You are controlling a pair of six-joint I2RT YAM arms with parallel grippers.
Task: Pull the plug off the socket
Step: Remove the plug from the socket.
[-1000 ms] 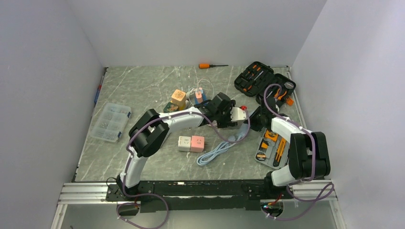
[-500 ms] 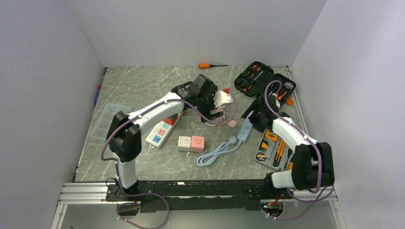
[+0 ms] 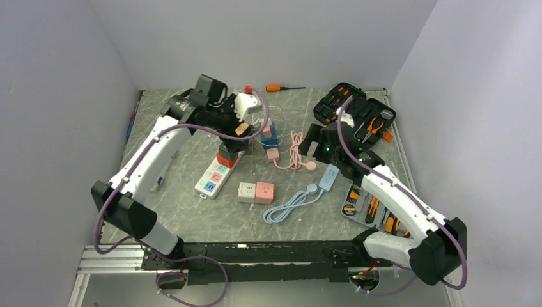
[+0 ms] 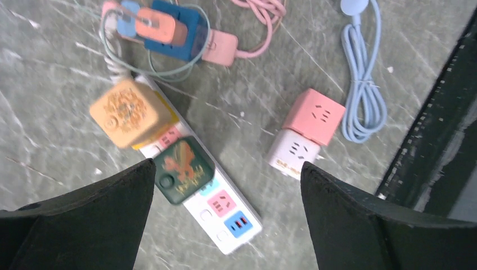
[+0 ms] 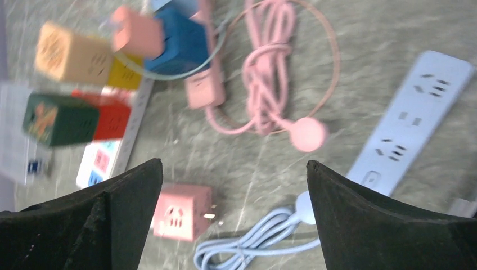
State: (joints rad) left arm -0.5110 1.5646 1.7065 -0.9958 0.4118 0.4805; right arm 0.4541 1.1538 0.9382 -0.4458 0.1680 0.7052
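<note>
A pink round plug (image 5: 308, 134) on a coiled pink cord (image 3: 295, 147) lies on the table. It is a short way from the light blue socket strip (image 5: 416, 118) and not plugged into it. My right gripper (image 5: 234, 163) hovers open above them with nothing between its fingers. It sits at mid-right in the top view (image 3: 317, 137). My left gripper (image 4: 228, 166) is open and empty too, raised at the back left (image 3: 229, 117). Below it lies a white socket strip (image 4: 225, 208) carrying a green cube (image 4: 183, 169) and an orange cube (image 4: 129, 112).
A pink cube (image 4: 314, 115) and a white cube (image 4: 292, 154) sit joined near the light blue cord (image 4: 363, 95). A blue cube with a pink adapter (image 4: 169, 28) lies further back. An open tool case (image 3: 353, 109), a tool tray (image 3: 364, 201) and a screwdriver (image 3: 281, 87) stand at the right and rear.
The right gripper has opened and lifted off the blue strip. The left arm has swung up and back to the left, and the pink cord it was over now lies on the table.
</note>
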